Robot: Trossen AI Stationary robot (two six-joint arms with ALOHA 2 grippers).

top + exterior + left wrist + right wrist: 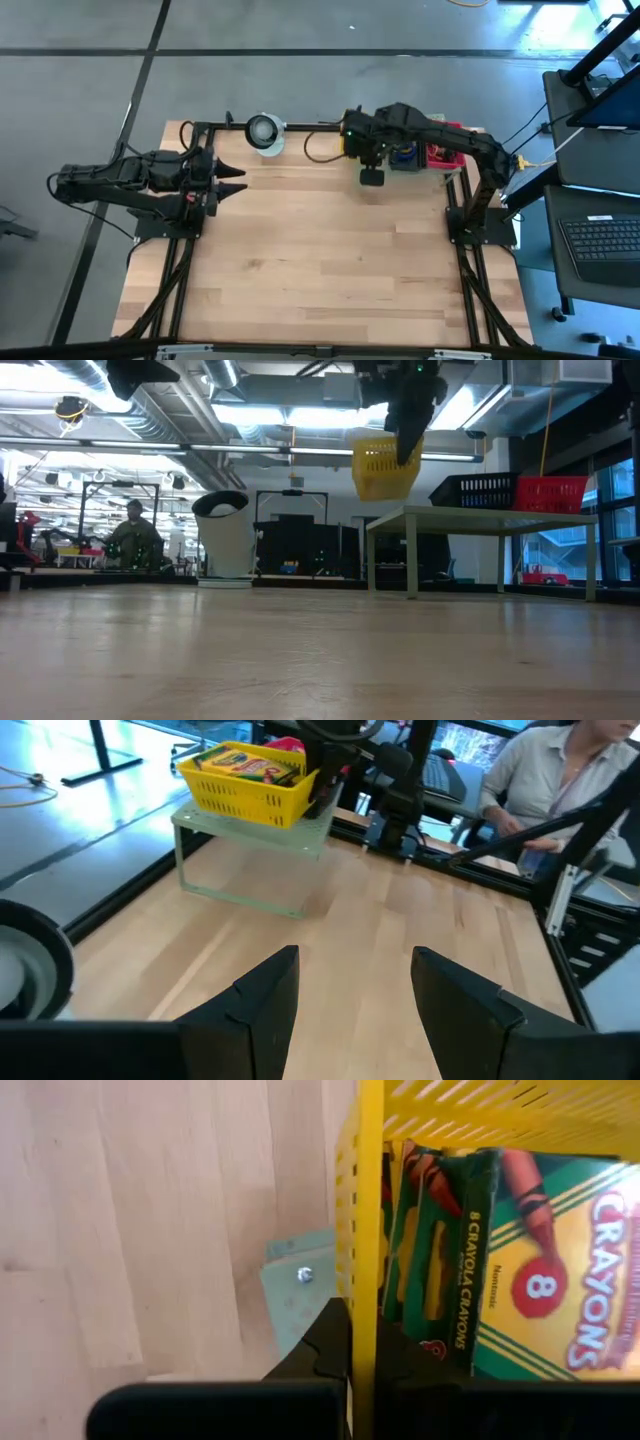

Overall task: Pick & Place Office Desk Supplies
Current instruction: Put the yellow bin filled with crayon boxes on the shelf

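Note:
A yellow perforated basket (250,790) holds yellow-and-green crayon boxes (540,1250). My right gripper (365,1325) is shut on the basket's wall at the table's far right. The basket is over the pale green stand (250,840); I cannot tell if its bottom touches the stand. In the low view the basket (385,468) hangs under the gripper (408,430), well above the table top. My left gripper (355,990) waits open and holding nothing at the table's left edge (235,185). My right gripper pinches the basket's side wall at its top rim (366,1295). One finger (320,1355) is outside the basket and the other (420,1365) is inside, next to the crayon boxes. The fingers come from above, pointing down. The basket hangs below them, roughly upright.
A round white-and-grey hollow thing with a dark rim stands at the far edge, left of the middle. A red basket (445,157) and blue items sit at the far right under the right arm. A person (570,770) sits beyond the table's right side. The wooden top (320,260) stretches toward the near edge.

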